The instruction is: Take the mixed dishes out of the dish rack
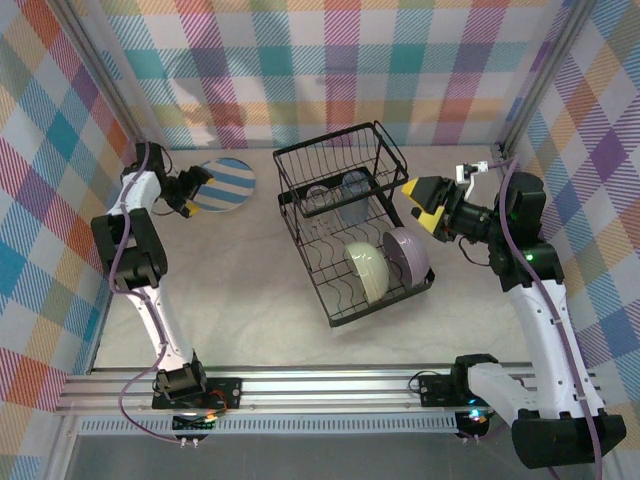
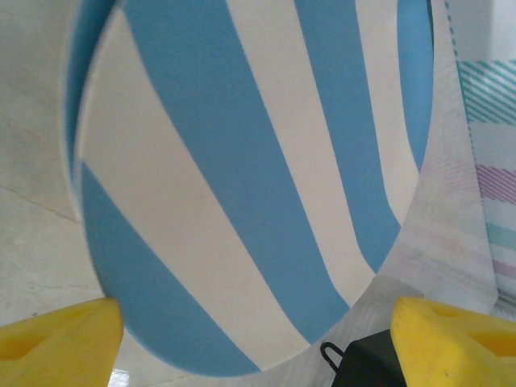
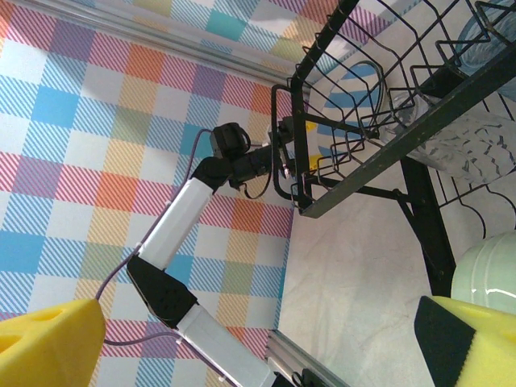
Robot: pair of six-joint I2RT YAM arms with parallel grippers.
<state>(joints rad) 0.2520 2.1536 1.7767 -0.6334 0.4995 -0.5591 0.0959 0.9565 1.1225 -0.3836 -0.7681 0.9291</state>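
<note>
At the near edge, the rail (image 1: 330,385) carries both arm bases, and beyond it the table (image 1: 240,290) holds the dish rack (image 1: 380,305), set at an angle. In its wavy slots the pale green bowl (image 1: 365,270) and the lavender bowl (image 1: 408,255) stand on edge, propped by the wires, so both look yet to be unloaded. Just right of the rack hangs the right gripper (image 1: 418,203), jaws spread wide and empty, aimed across the top of the rack as if lining up a pick. Farther back, the translucent tumbler (image 1: 355,190) sits beneath the raised basket. Farthest off, at the back left, the blue-and-white striped plate (image 1: 228,180) lies flat on the table, well apart from the rack; the left gripper (image 1: 200,192) sits at its near rim, jaws wide and gripping nothing, so the plate seems delivered.
</note>
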